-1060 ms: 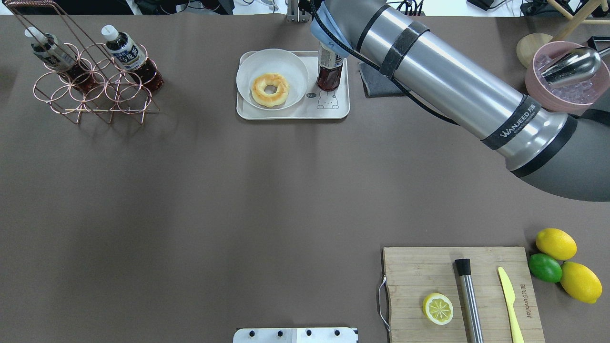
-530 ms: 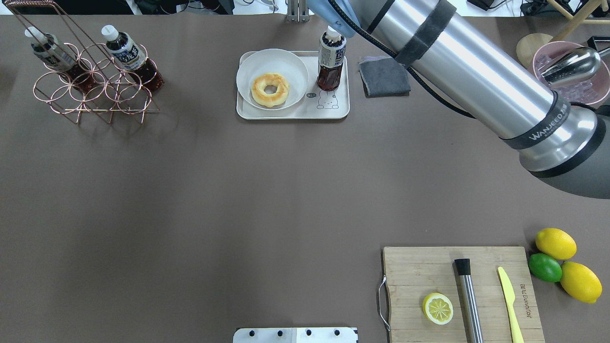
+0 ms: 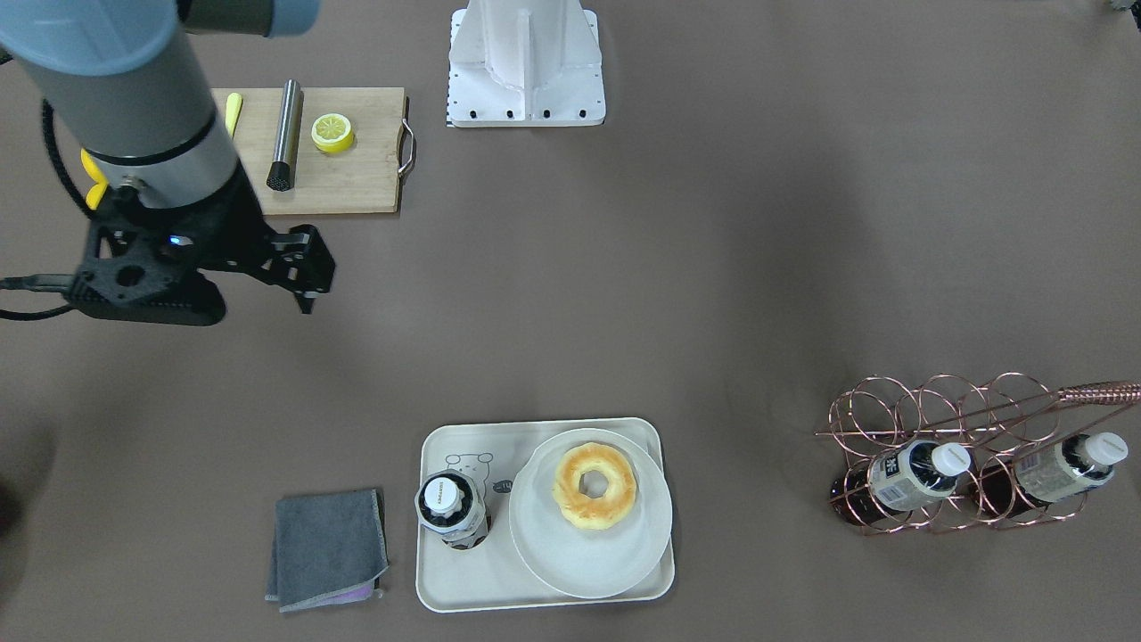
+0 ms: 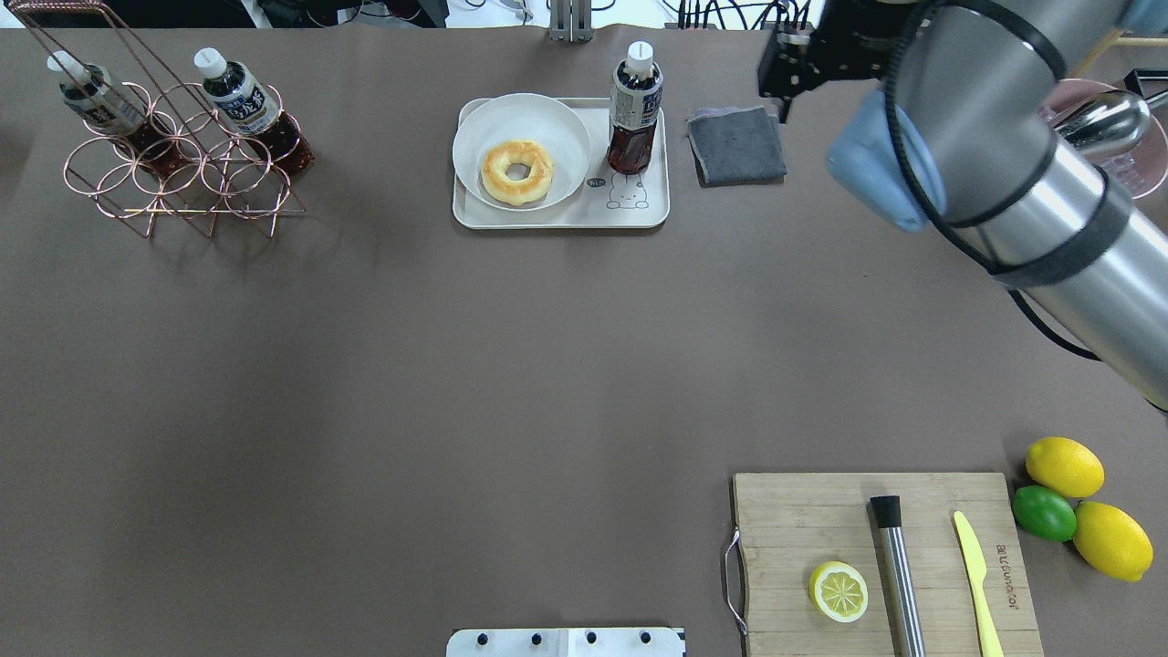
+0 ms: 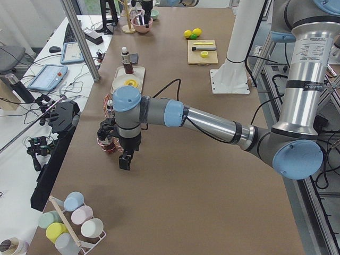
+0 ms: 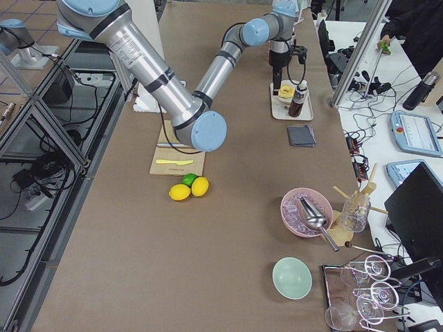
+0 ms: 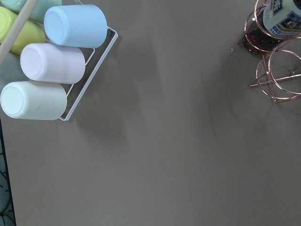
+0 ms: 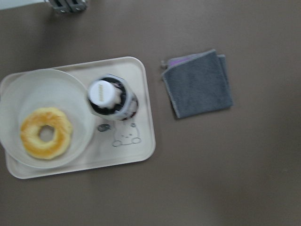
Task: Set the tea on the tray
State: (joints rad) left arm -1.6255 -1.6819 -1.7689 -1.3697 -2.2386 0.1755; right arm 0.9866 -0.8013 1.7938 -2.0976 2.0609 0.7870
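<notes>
Seen from overhead, my right gripper (image 4: 780, 91) hangs empty at two o'clock of the tray (image 4: 652, 215), and I cannot tell how wide its jaws stand, nor those of the left gripper (image 5: 125, 159). On the tray, just beside the plate (image 4: 484, 128), the tea (image 4: 634, 109) stands upright in the two o'clock corner.

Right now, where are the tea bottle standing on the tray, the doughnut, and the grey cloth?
tea bottle (image 4: 635, 105), overhead view, on its label.
doughnut (image 4: 540, 173), overhead view, on the right side of its ring.
grey cloth (image 4: 735, 146), overhead view, on its middle.
</notes>
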